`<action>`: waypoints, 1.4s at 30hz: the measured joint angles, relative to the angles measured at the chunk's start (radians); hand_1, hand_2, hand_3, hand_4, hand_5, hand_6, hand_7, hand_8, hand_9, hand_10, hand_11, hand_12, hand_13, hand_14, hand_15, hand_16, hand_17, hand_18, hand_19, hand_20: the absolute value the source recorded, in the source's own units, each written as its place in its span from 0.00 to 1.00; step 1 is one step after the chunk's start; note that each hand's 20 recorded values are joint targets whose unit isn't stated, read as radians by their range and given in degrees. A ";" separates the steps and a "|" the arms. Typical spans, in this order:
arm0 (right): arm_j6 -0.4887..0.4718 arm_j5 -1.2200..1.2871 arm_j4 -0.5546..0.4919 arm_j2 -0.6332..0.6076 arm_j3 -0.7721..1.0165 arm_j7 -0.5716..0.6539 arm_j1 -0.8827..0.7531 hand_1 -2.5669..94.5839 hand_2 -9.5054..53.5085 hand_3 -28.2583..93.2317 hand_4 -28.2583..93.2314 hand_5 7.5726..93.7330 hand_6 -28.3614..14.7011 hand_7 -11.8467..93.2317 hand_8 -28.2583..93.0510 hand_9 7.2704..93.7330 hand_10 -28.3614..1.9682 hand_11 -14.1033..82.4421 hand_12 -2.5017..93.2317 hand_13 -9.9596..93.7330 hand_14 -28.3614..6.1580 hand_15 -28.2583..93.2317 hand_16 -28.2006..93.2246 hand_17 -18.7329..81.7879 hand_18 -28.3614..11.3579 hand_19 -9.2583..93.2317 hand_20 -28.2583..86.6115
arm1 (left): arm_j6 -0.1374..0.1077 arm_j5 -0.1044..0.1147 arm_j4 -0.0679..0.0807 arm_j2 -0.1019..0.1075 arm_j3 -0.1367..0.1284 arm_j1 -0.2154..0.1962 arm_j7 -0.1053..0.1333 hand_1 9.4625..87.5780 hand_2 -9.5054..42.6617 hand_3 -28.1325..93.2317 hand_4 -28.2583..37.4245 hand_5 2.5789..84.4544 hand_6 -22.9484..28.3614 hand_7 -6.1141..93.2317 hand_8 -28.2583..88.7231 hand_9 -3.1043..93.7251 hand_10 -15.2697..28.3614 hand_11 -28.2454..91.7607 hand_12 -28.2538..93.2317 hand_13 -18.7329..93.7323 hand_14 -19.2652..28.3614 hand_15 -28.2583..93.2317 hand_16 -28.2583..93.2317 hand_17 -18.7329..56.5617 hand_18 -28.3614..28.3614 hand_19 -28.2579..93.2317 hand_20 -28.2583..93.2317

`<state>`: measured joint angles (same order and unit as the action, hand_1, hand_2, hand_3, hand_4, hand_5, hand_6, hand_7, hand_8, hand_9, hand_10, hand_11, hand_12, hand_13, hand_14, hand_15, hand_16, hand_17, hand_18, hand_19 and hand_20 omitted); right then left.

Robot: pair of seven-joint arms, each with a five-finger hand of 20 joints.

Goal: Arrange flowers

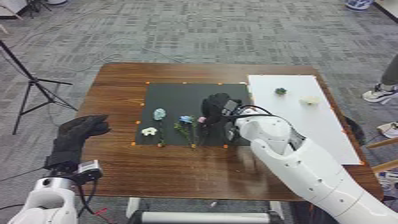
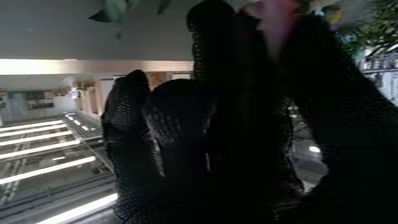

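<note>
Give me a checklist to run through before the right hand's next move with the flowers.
1. Right hand over the black mat: ok.
2. Pink flower beside that hand: ok.
3. Pink flower securely gripped: cannot tell.
4. Left hand away from the flowers: ok, off the mat's left side.
5. Flowers gathered in one place: not ok, the cream flower lies on the white board, the light-blue one on the mat.

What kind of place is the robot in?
Probably a robot lab or a workroom in an office building. There's a white robot arm over a wooden table, a black tripod standing on grey carpet, and long ceiling lights.
</note>
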<state>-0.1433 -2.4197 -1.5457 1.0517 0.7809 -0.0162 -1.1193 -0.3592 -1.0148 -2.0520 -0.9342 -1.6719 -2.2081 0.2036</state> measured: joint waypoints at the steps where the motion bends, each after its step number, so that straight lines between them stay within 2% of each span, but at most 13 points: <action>1: 0.000 0.003 0.000 0.000 0.000 0.000 0.001 0.35 0.00 0.80 0.07 0.77 0.73 0.38 0.14 0.88 0.59 0.37 0.23 0.81 0.56 0.84 0.48 0.53 0.13 0.83 0.69 | 0.000 0.000 0.000 0.000 0.000 0.000 0.000 0.32 0.32 0.78 0.10 0.64 0.48 0.31 0.17 0.62 0.65 0.48 0.35 0.57 0.77 0.60 0.22 0.32 0.75 0.45 0.44; 20: 0.002 0.045 -0.014 0.000 0.021 0.021 0.023 0.29 0.00 0.80 0.08 0.77 0.71 0.36 0.13 0.87 0.55 0.37 0.23 0.80 0.53 0.84 0.48 0.52 0.10 0.82 0.69 | 0.001 -0.001 0.001 0.000 0.005 0.001 -0.002 0.33 0.31 0.78 0.11 0.65 0.49 0.30 0.17 0.62 0.65 0.48 0.35 0.57 0.77 0.60 0.22 0.32 0.75 0.45 0.44; 22: 0.004 0.052 -0.022 -0.003 0.029 0.024 0.024 0.30 0.00 0.80 0.08 0.72 0.70 0.36 0.13 0.83 0.56 0.36 0.23 0.79 0.54 0.81 0.47 0.51 0.12 0.79 0.67 | 0.002 -0.001 0.001 0.001 0.005 0.001 -0.002 0.34 0.31 0.78 0.11 0.65 0.49 0.30 0.17 0.62 0.65 0.48 0.35 0.57 0.77 0.60 0.22 0.32 0.75 0.45 0.44; 25: 0.013 0.070 -0.049 -0.016 0.050 0.036 0.024 0.30 0.00 0.82 0.07 0.58 0.67 0.37 0.13 0.69 0.53 0.34 0.22 0.74 0.53 0.73 0.45 0.48 0.13 0.72 0.65 | 0.003 -0.001 0.001 0.002 0.005 0.001 -0.002 0.34 0.31 0.78 0.11 0.64 0.48 0.30 0.17 0.62 0.65 0.48 0.35 0.57 0.77 0.60 0.22 0.32 0.75 0.45 0.44; 29: 0.019 0.091 -0.095 -0.054 0.096 0.054 0.026 0.29 0.00 0.83 0.05 0.49 0.65 0.37 0.13 0.59 0.52 0.33 0.22 0.70 0.49 0.70 0.44 0.45 0.13 0.70 0.64 | 0.003 -0.001 0.001 0.006 0.005 0.001 -0.002 0.34 0.31 0.78 0.11 0.64 0.48 0.31 0.17 0.63 0.65 0.48 0.35 0.57 0.77 0.60 0.22 0.32 0.75 0.45 0.44; 34: 0.046 0.059 -0.090 -0.115 0.172 0.055 0.031 0.28 0.00 0.84 0.04 0.42 0.63 0.36 0.12 0.53 0.51 0.31 0.22 0.67 0.47 0.70 0.44 0.44 0.13 0.70 0.64 | 0.003 -0.001 0.001 0.007 0.005 0.001 -0.001 0.34 0.31 0.78 0.11 0.64 0.48 0.30 0.17 0.62 0.65 0.48 0.35 0.57 0.77 0.60 0.22 0.32 0.75 0.45 0.44; 42: 0.042 -0.027 -0.019 -0.194 0.360 0.086 -0.023 0.28 0.00 0.84 0.03 0.40 0.59 0.33 0.13 0.50 0.51 0.29 0.21 0.67 0.44 0.71 0.43 0.44 0.12 0.71 0.64 | 0.002 0.000 -0.001 0.005 0.004 -0.007 0.001 0.34 0.30 0.78 0.11 0.65 0.48 0.30 0.17 0.63 0.65 0.48 0.35 0.57 0.77 0.60 0.22 0.32 0.75 0.45 0.44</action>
<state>-0.1008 -2.4466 -1.5650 0.8575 1.1404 0.0698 -1.1427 -0.3570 -1.0153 -2.0526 -0.9290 -1.6674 -2.2152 0.2049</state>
